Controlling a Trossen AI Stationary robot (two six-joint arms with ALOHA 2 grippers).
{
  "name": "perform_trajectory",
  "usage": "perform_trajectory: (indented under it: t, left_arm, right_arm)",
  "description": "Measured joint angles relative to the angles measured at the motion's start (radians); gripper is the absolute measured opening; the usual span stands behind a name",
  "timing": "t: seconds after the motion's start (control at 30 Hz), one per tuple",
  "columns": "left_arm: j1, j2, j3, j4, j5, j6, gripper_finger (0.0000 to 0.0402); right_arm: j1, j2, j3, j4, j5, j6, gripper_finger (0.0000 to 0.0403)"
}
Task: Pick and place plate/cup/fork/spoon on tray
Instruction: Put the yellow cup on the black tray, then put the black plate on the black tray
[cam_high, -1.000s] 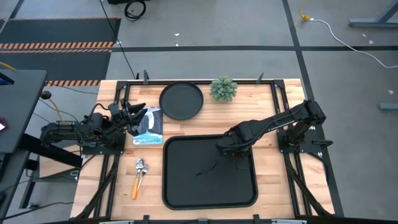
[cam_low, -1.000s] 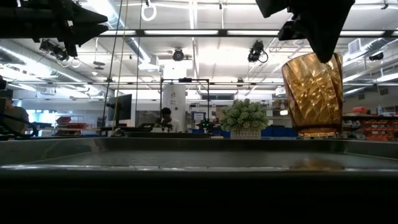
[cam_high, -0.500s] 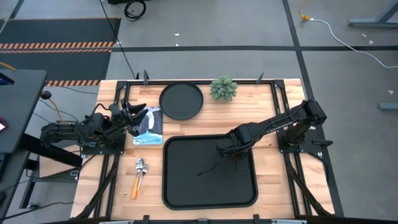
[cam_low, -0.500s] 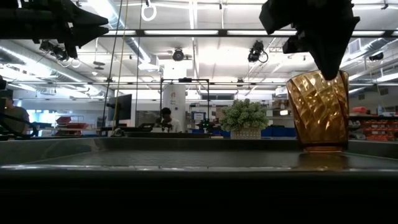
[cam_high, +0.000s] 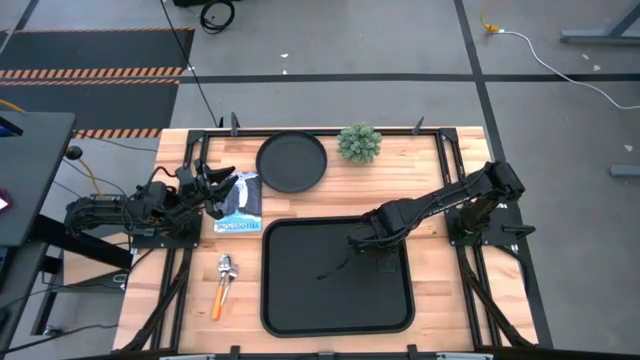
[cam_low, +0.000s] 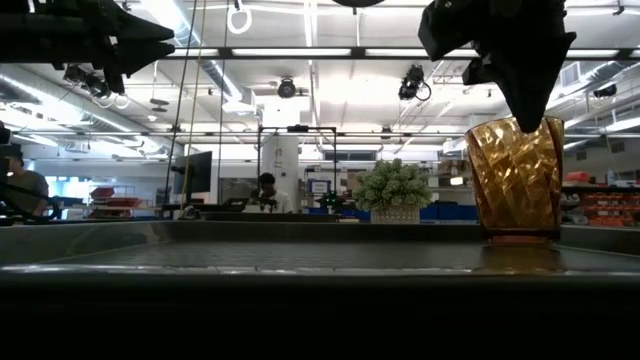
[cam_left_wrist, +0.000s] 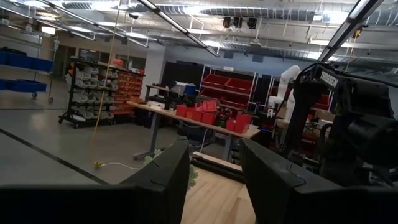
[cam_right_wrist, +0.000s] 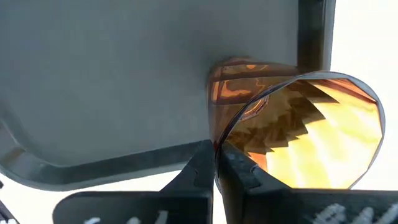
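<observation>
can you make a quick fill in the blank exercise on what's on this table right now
1. The right gripper is shut on the rim of the ____.
2. The amber cup stands in the black ____.
3. The round plate lies on the table beside the small ____.
4. The fork has an ____ handle.

Missing words: cup; tray; plant; orange

amber cup (cam_low: 516, 180) upright on black tray (cam_high: 300, 295)
</observation>
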Motion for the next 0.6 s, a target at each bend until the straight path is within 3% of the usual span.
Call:
perform_trajectory:
  t: [0.6]
  left_arm:
    - [0.0,0.0,0.0,0.0,0.006,0.004,0.0148]
  right_arm:
    - [0.014,0.001,0.0,0.021,-0.028,0.042,0.0082]
